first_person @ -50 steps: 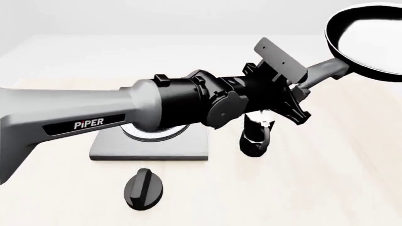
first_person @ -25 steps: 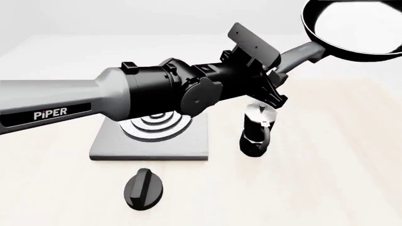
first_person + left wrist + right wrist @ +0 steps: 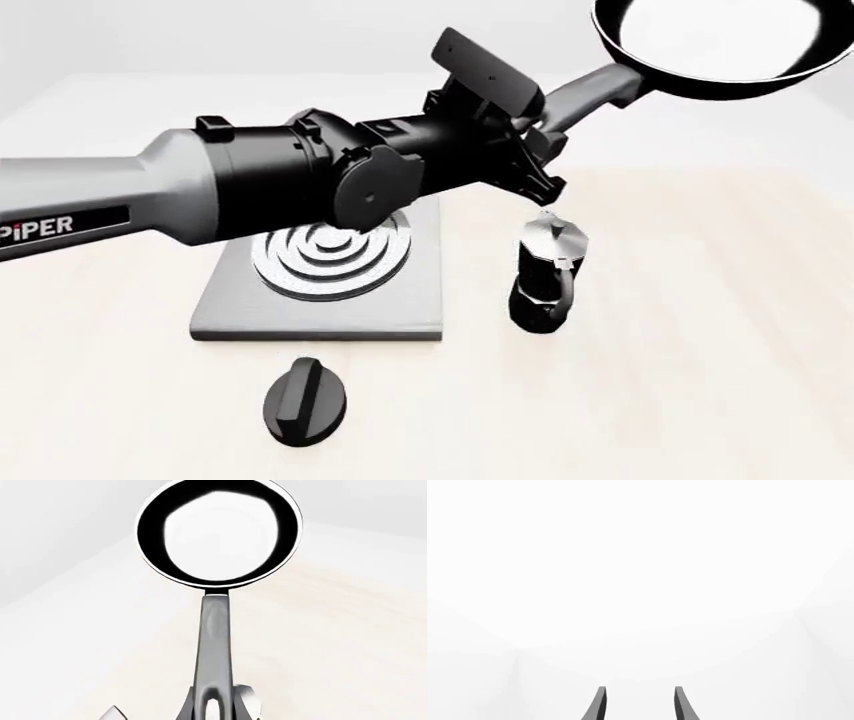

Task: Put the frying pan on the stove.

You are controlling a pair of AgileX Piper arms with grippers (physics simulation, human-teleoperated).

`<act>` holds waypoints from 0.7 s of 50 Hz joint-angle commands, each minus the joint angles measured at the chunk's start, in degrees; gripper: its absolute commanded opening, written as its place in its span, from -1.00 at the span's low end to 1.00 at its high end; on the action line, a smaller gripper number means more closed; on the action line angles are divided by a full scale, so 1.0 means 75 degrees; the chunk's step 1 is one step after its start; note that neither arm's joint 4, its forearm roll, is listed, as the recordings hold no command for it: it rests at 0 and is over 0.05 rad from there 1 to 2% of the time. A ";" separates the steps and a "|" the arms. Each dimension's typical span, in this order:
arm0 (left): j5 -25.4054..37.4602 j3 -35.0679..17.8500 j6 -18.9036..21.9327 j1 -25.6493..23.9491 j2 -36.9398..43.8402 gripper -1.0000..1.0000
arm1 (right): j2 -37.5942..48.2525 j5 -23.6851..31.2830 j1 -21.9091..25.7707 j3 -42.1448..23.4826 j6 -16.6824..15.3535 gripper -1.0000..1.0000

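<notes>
1. I have the left gripper clamped on the handle of the frying pan; in the left wrist view its fingers pinch the grey handle near the loop end, with the pan stretching away from them.
2. In the front view the pan sits in the upper right of the frame, lifted well clear of the table, its rim partly cut by the top edge.
3. The pan's handle runs down and left from the bowl into the gripper, so the pan is held out beyond the fingers, roughly level with a slight tilt.
4. The left arm crosses the frame from the left edge toward the upper middle, passing over the far part of the stove.
5. The stove lies flat on the table in the lower left-centre, its concentric rings partly hidden by the arm. The pan is well apart from it, up and to the right.
6. A moka pot stands upright just right of the stove, below the gripper and not touching it.
7. A black oval knob lies on the table near the bottom of the frame, in front of the stove.
8. The right gripper shows only in its own wrist view: two finger tips spread apart with nothing between them, against a blank white background.
</notes>
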 commanded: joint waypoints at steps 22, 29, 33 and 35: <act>-0.0279 0.0496 0.0033 0.0689 -0.0816 -1.00 | -0.0003 0.0309 0.0079 -0.0328 -0.0083 1.00; -0.0319 0.0647 0.0024 0.0878 -0.0965 -1.00 | -0.0003 0.0319 0.0108 -0.0321 -0.0117 1.00; -0.0358 0.0750 0.0009 0.0990 -0.1026 -1.00 | -0.0003 0.0288 0.0120 -0.0276 -0.0129 1.00; -0.0379 0.0804 -0.0001 0.1047 -0.1073 -1.00 | -0.0003 0.0279 0.0117 -0.0266 -0.0125 1.00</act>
